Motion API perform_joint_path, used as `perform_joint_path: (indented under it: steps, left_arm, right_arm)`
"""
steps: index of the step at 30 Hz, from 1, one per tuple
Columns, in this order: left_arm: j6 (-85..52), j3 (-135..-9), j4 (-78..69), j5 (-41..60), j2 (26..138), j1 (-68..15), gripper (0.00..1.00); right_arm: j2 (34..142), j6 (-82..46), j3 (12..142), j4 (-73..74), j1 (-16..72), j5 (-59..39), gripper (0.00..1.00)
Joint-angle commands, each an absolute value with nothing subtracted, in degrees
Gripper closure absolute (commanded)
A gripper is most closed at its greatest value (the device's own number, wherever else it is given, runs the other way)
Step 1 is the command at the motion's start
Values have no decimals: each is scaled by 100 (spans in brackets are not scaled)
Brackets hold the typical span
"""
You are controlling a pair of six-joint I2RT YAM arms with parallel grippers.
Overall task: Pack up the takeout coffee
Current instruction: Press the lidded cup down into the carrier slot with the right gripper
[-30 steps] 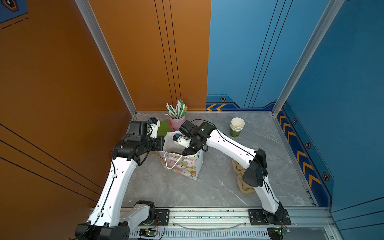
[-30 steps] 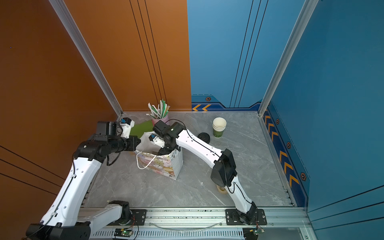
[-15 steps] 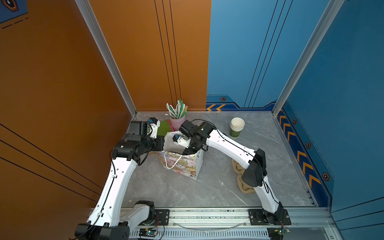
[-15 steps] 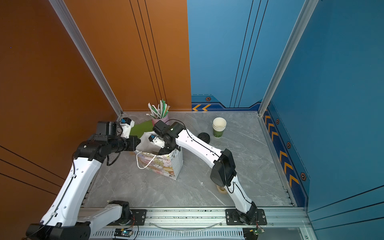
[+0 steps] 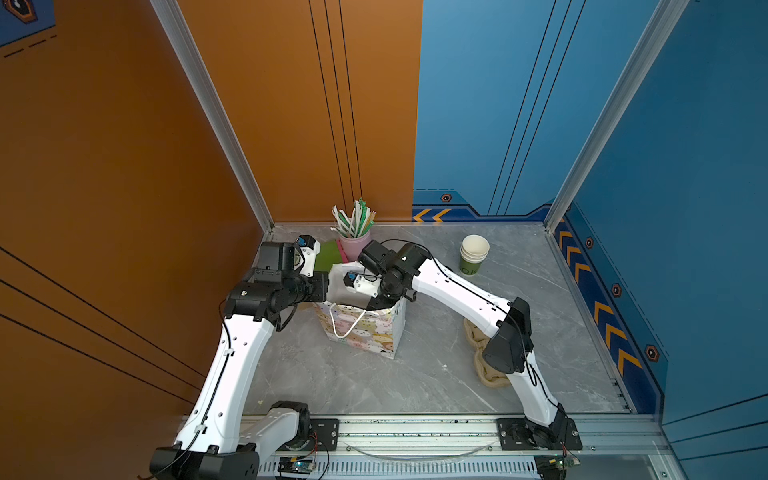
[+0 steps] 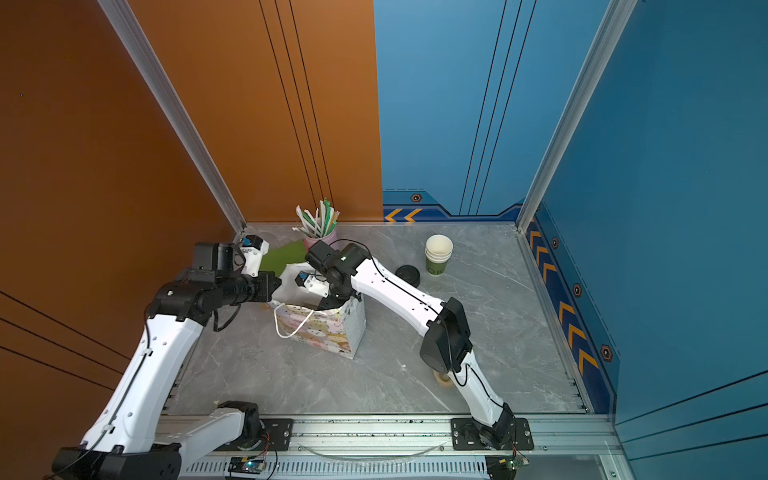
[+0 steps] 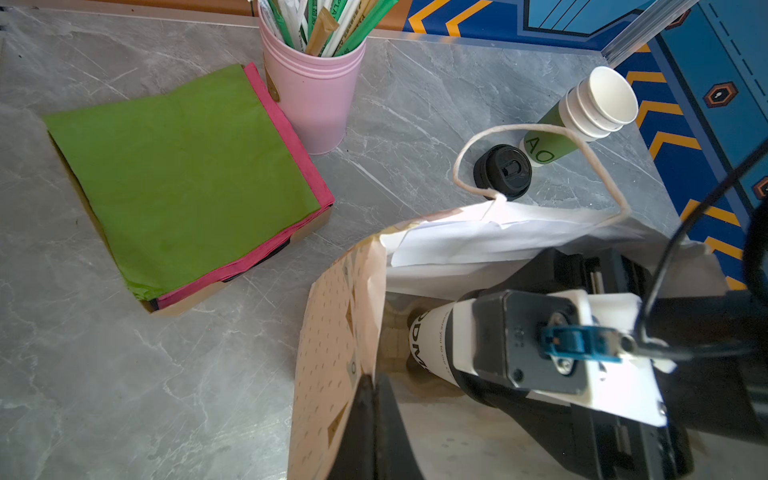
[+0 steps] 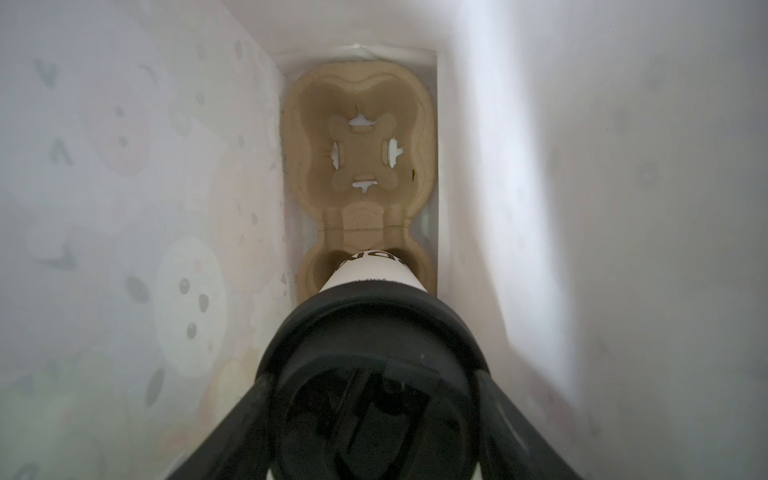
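- The coffee cup, black lid on, is down inside the paper bag. It's upright, w/ its base at the near well of the cardboard cup tray on the bag's floor.
- The right gripper reaches into the bag from above, jaws spread around the lid & clamped on it, so it's holding the cup.
- The left gripper is squeezed shut at the bag's rim. Looks like it's pinching the paper to keep the mouth open.
- Can't tell if the cup's fully seated in the well or hanging just over it; the lettering on its side shows right at the well's edge.
- I'd say mostly done, since the cup's in the bag. Left to do: seat it, let go, pull the right arm out w/o snagging paper, release the rim.
- The spare cup stack & loose lid sit on the counter, apart from the bag.
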State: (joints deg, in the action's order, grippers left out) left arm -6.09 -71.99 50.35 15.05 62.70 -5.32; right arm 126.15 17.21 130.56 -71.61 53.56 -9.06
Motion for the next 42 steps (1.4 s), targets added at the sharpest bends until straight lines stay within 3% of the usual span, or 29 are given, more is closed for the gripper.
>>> perform_joint_path:
  steps: [1,42]
  left_arm:
    - [-617,-7110,4914,1463,6196,-580,100]
    - [-657,-7124,4874,1425,6223,-658,100]
  right_arm:
    - [12815,1905,13113,-7479,5333,-932,42]
    - [12802,1881,13104,-7532,5291,-883,42]
